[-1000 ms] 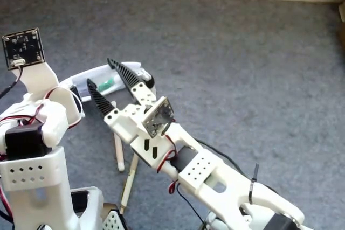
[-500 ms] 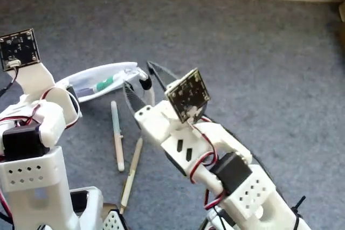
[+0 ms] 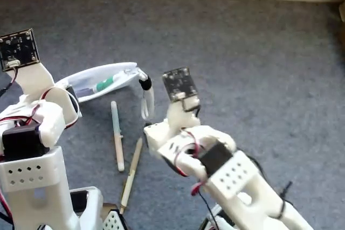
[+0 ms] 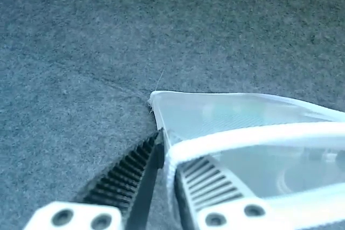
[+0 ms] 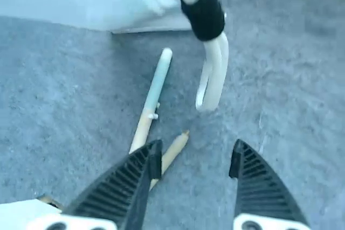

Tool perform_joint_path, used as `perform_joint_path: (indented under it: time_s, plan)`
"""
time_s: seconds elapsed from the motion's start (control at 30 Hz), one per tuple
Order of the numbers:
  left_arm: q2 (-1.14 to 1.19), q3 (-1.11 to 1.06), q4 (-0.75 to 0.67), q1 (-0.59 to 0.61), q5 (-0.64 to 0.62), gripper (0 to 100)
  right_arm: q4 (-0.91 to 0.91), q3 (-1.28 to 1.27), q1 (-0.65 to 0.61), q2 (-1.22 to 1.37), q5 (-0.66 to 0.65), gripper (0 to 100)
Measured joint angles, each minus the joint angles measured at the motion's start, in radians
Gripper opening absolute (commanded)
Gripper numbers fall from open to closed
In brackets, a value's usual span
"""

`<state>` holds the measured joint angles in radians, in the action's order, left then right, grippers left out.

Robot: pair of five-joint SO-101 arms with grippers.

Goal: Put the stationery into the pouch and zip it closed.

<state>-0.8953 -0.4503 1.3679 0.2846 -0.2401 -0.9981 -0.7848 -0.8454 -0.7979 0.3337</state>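
Desk [image 3: 259, 52]: grey and felt-like; all the things are laid on it.
Right arm [image 3: 226, 171]: seen right of the middle in the high view, with the wrist bent down towards the pencil.
Left arm [image 3: 32, 149]: placed at the left edge, beside one end of the pouch.
Pouch [image 3: 89, 82]: translucent white, laid beyond the pen; a green-capped item [image 3: 105, 84] is seen through its wall.
Pencil [image 3: 131, 173]: wooden, laid outside the pouch, just beside the pen.
Pen [image 3: 116, 136]: pale, laid outside the pouch, one end near the pouch.
Strap [image 5: 213, 74]: a white loop bound by a black band, attached at the pouch's corner near the right arm.
Left fingers [image 4: 167, 146]: closed on the pouch's rim.
Right fingers [image 5: 197, 146]: partly open with nothing held, above the pencil's tip.
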Motion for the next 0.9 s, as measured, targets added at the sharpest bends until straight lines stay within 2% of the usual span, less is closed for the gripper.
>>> perform_joint_path:
  time_s: [0.23, 0.47, 0.7, 0.9]
  plan:
    - [0.000, 0.000, 0.000, 0.044, -0.008, 1, 0.002, 0.031, -0.114, 0.371, 0.210, 20.5]
    - [0.000, 0.000, 0.000, 0.051, -0.017, 1, 0.002, 0.170, -0.178, 0.603, 0.437, 20.5]
    - [0.000, 0.000, 0.000, 0.054, -0.017, 1, 0.048, 0.290, -0.178, 0.810, 0.496, 20.0]
    - [0.000, 0.000, 0.000, 0.054, -0.017, 1, 0.094, 0.308, -0.166, 0.921, 0.502, 5.6]
